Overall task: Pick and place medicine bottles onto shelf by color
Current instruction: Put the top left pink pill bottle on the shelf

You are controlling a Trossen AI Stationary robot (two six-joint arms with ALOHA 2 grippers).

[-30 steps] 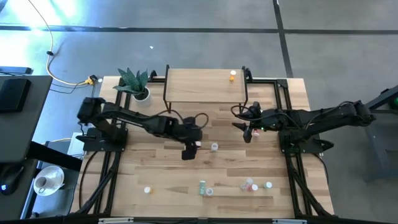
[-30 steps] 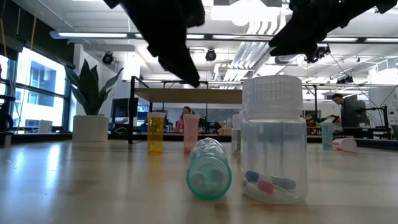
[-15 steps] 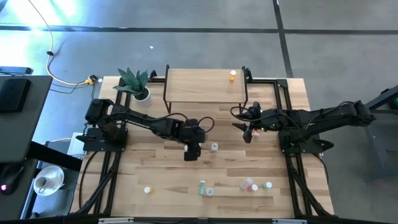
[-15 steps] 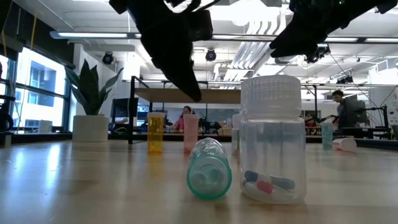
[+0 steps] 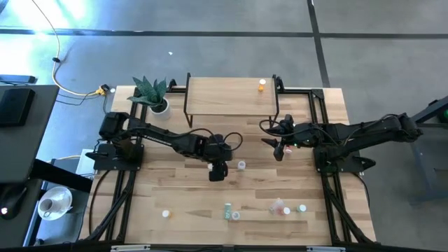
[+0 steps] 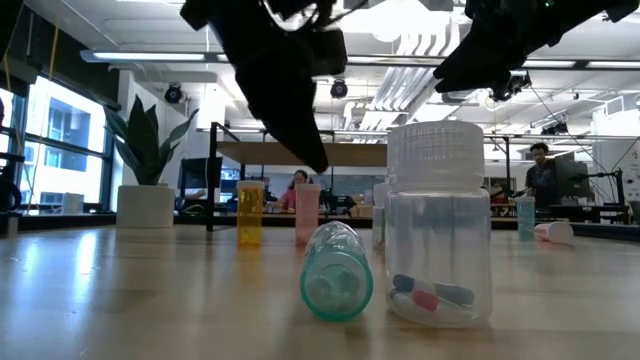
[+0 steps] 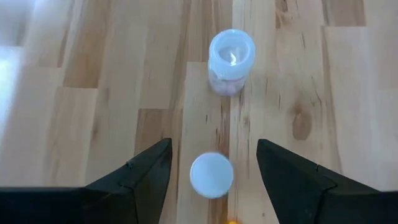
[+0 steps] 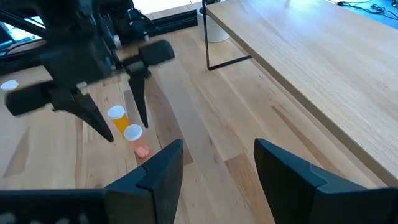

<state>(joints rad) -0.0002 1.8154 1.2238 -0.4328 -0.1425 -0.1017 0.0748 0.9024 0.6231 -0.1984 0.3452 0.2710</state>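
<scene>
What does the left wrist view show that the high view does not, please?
Only the left wrist view shows the open left pincer right above a white-capped bottle, with a pale pink-filled bottle standing just beyond it.

Only the high view shows the shelf with one orange bottle on it, the potted plant, the right pincer near the shelf's front corner, and more bottles along the table's near side.

Both show the striped wooden table.
</scene>
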